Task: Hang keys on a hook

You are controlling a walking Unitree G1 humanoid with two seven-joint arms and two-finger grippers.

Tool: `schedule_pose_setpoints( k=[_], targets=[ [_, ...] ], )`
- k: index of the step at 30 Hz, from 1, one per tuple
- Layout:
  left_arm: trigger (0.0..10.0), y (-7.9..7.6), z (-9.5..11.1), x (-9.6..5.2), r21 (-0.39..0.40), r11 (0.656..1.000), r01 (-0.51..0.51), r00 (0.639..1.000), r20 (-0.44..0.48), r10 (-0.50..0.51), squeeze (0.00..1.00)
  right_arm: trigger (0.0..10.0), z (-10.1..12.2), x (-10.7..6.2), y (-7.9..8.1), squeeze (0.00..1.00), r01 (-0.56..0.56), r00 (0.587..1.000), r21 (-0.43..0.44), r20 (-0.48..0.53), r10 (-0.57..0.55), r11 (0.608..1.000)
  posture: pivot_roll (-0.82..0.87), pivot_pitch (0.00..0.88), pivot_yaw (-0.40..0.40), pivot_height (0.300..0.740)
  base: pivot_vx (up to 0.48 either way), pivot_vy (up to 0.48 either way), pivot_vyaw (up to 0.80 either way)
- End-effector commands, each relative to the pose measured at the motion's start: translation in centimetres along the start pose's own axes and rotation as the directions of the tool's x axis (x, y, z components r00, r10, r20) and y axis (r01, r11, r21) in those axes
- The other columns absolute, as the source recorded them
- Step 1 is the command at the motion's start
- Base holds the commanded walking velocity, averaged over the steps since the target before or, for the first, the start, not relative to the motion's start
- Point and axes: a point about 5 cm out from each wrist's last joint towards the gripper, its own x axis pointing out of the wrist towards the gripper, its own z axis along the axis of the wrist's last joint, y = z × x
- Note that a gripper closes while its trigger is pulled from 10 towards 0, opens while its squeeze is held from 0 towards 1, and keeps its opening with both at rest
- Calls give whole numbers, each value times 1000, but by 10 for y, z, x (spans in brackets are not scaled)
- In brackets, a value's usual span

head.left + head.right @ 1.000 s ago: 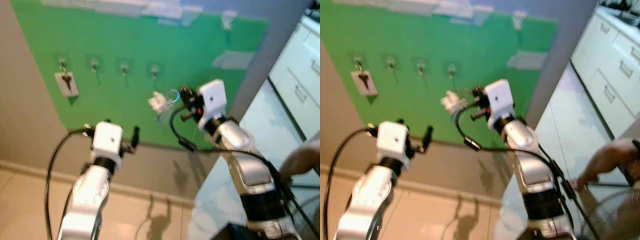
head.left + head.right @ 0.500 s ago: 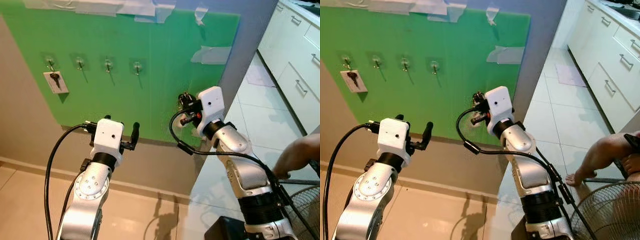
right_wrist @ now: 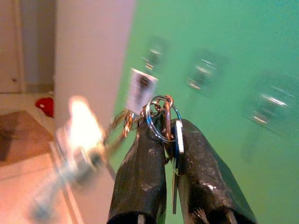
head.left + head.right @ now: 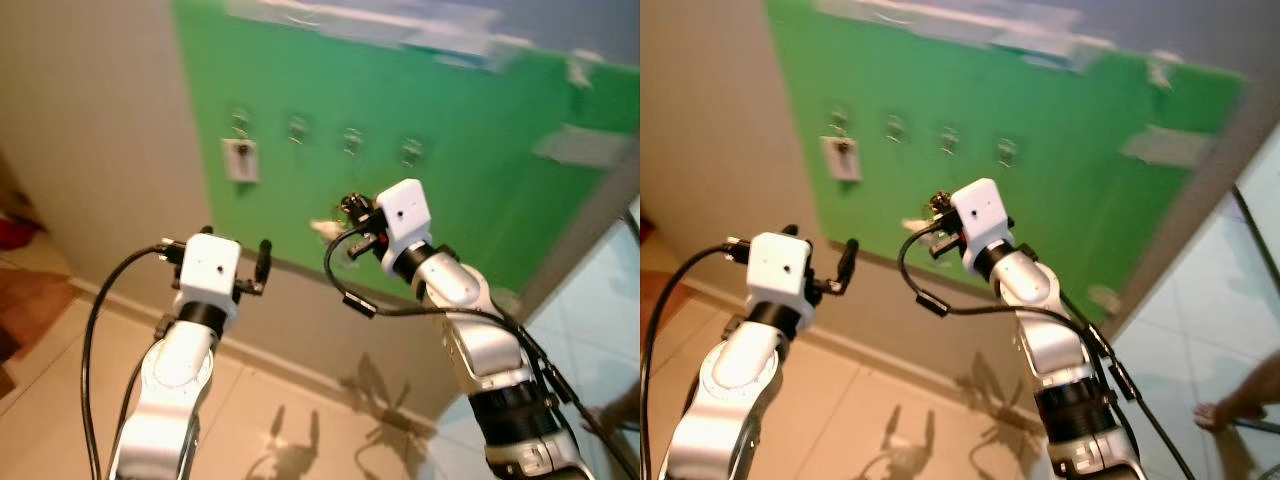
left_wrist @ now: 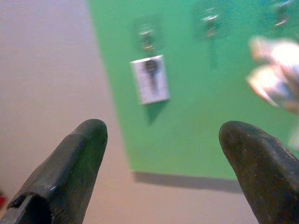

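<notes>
Green board (image 4: 480,150) ahead w/ hooks (image 4: 350,138); my right fingers (image 3: 161,154) pinch keys (image 3: 159,119), left fingers (image 5: 163,158) spread, at 9 o'clock.

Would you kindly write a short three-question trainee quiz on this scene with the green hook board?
1. True or false: the right gripper is shut on the bunch of keys on metal rings.
2. How many small metal hooks are on the green wall board? A) two B) four C) six
3. Fill in: the left gripper has its black fingers ____.

Key: 1 true. 2 B; the leftmost hook already carries a dark key with a white rectangular tag. 3 open.
</notes>
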Motion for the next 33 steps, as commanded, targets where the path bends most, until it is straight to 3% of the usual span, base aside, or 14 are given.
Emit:
schedule_pose_setpoints(
  k=[1, 19, 31, 33],
  targets=[
    [10000, -10, 2, 3, 20, 999, 43, 999, -10, -42, 0, 10000, -2, -4, -9, 0, 43, 999, -13, -9, -43, 999, 13, 0, -60, 740, 442, 0, 0],
    [10000, -16, 2, 13, 126, 984, 126, 991, -57, -120, 0, 10000, 0, -1, -2, 0, 24, 1000, -29, 20, -23, 999, 7, 0, -47, 740, 458, 0, 0],
    [10000, -16, 4, 13, 130, 984, 122, 992, -54, -116, 0, 10000, 9, 0, -2, 0, 24, 999, -38, 46, -22, 999, -1, 0, -39, 740, 0, 0, 0],
    [10000, -16, 3, 12, 131, 983, 128, 991, -55, -121, 0, 10000, 15, 1, -2, 0, -1, 998, -76, 67, 6, 997, -3, 0, -38, 740, 0, 0, 0]
  ],
)
